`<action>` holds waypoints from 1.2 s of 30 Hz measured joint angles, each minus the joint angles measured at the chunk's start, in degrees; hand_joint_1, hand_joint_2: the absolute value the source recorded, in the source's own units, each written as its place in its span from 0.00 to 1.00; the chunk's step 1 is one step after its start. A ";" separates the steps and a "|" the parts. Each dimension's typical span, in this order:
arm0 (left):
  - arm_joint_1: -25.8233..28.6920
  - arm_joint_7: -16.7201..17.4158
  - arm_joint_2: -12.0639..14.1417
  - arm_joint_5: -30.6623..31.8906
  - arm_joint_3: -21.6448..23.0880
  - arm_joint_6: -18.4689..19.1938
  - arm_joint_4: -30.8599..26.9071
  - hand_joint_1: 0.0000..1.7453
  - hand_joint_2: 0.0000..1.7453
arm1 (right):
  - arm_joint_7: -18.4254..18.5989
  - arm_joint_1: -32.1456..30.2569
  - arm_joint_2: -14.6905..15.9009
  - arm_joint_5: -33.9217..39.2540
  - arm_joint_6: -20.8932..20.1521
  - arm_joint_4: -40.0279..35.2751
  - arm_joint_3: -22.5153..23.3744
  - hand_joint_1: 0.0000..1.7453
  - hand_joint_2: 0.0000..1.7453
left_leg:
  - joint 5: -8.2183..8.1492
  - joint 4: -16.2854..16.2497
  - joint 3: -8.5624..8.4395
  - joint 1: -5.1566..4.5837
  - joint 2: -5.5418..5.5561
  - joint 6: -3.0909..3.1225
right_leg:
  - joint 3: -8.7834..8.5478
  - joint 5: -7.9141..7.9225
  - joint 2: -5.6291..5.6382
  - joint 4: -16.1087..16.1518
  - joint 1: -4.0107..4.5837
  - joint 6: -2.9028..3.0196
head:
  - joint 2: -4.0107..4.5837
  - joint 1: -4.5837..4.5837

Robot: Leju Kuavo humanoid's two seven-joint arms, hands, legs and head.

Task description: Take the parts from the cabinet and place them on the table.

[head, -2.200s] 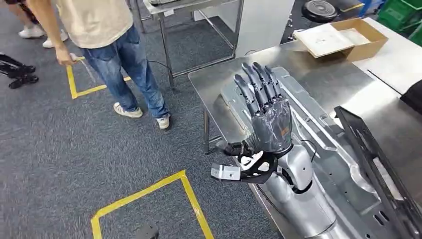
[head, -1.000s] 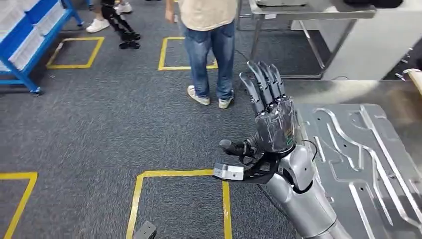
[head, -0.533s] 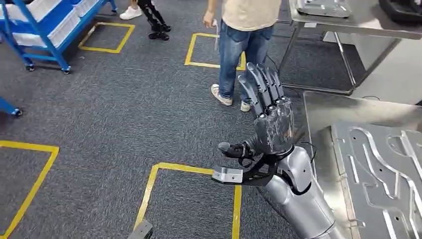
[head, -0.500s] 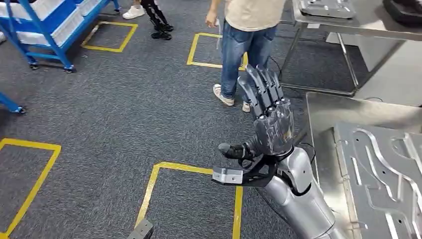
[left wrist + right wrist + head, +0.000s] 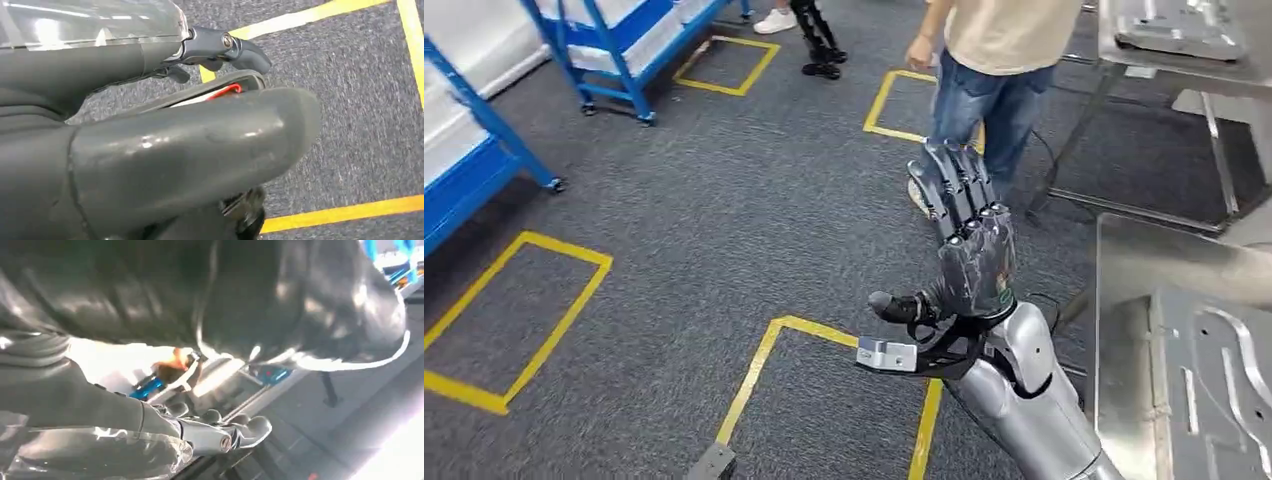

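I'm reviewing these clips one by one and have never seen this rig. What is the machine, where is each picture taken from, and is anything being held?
This is a two-legged humanoid robot with silver arms and many-fingered hands. The head view looks down from high on its body: its right hand is raised, fingers spread, holding nothing. On the right is a steel table bearing a stamped metal part. A person stands on the grey carpet, near blue racks. The other two pictures come from cameras at the wrists. The left hand hangs over carpet with yellow tape; whether it is open is unclear.
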State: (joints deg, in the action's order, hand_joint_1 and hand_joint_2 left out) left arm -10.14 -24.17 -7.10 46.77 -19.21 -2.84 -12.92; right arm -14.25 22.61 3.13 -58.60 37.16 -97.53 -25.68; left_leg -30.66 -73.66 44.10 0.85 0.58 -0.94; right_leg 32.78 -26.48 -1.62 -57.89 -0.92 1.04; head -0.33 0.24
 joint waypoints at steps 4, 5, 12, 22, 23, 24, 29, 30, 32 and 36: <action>0.43 0.09 0.07 0.00 0.00 -0.02 0.00 0.00 0.00 | -0.15 -0.48 0.00 0.00 0.15 0.09 0.00 0.00 0.00 | 6.27 10.30 -6.08 -0.04 -1.67 0.40 | -0.15 -0.62 -3.07 -0.46 0.12 -0.32 | 0.00 0.02; 0.40 0.09 0.11 0.00 0.00 -0.04 0.00 0.00 0.00 | -0.15 -0.50 0.00 0.00 0.17 0.09 0.00 0.00 0.00 | 6.79 14.43 -8.18 -0.36 -4.15 0.81 | -0.26 -0.84 -3.64 -0.59 0.23 -0.50 | 0.00 0.00; 1.16 0.20 0.35 0.59 -0.04 -0.02 0.00 0.00 0.00 | -0.26 -1.26 0.00 -0.09 0.66 0.66 0.00 0.00 0.00 | 7.12 16.17 -8.89 -0.41 -1.38 2.78 | 0.22 -3.88 -0.46 -3.34 0.16 -2.36 | 0.00 -0.04; 0.81 0.42 0.39 0.83 -0.04 0.02 0.00 0.00 0.00 | -0.74 -2.82 0.00 -0.15 0.77 2.03 0.00 0.00 0.00 | 7.02 14.73 -7.82 -0.41 6.12 1.96 | 1.08 -0.87 5.89 -1.70 -0.64 -2.23 | 0.00 0.00; 0.90 0.42 0.39 0.85 -0.04 0.00 0.00 0.00 0.00 | -0.74 -2.98 -0.02 -0.15 0.77 2.25 0.00 0.00 0.00 | 7.25 14.89 -7.61 -0.16 6.55 1.57 | 1.17 -0.85 5.38 -1.75 -0.41 -2.16 | 0.00 -0.02; 1.13 0.46 0.42 0.85 -0.04 0.00 0.00 0.00 0.00 | -0.77 -3.00 -0.04 -0.15 0.76 2.49 -0.02 0.00 0.00 | 7.44 15.17 -7.53 -0.06 7.33 1.15 | 1.12 -0.88 4.86 -1.90 -0.14 -1.88 | 0.00 -0.04; 1.24 0.59 0.68 0.87 -0.04 -0.04 0.00 0.00 0.00 | -0.76 -3.20 -0.59 -0.07 0.74 3.50 -0.02 0.00 1.00 | 1.30 4.33 -2.48 -0.13 0.38 -0.17 | 0.40 -0.45 1.11 -0.88 -0.14 -0.15 | 0.00 0.31; 1.22 0.59 0.66 0.87 -0.04 -0.04 0.00 0.00 0.00 | -0.77 -3.39 -0.59 -0.07 0.74 3.80 -0.02 0.00 1.00 | -0.31 0.15 -0.54 -0.09 -0.05 -0.27 | 0.40 -0.52 0.18 -0.88 0.03 -0.04 | 0.00 0.28; 1.40 0.59 0.66 0.87 -0.04 -0.04 0.00 0.00 0.00 | -0.76 -3.67 -0.61 -0.07 0.74 4.24 -0.02 0.00 1.00 | 0.26 -1.42 0.02 -0.10 -0.24 -0.21 | 0.37 -0.63 -1.51 -0.89 0.25 0.06 | 0.00 0.31; 1.32 0.59 0.70 0.85 -0.04 -0.18 0.00 0.00 0.00 | -0.76 -3.65 -0.79 -0.02 0.74 4.79 -0.02 0.00 1.00 | 5.81 14.98 -8.97 -1.20 -4.84 1.60 | -0.07 -1.06 -4.18 -0.87 0.76 -0.17 | 0.00 0.31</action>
State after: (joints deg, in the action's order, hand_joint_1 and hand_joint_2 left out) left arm -8.83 -23.58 -6.40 47.63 -19.26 -3.02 -12.92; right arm -15.02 18.96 2.34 -58.62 37.90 -92.74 -25.70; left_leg -24.85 -58.69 35.14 -0.36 -4.26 0.66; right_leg 32.71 -27.53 -5.80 -58.76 -0.16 0.88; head -0.33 0.55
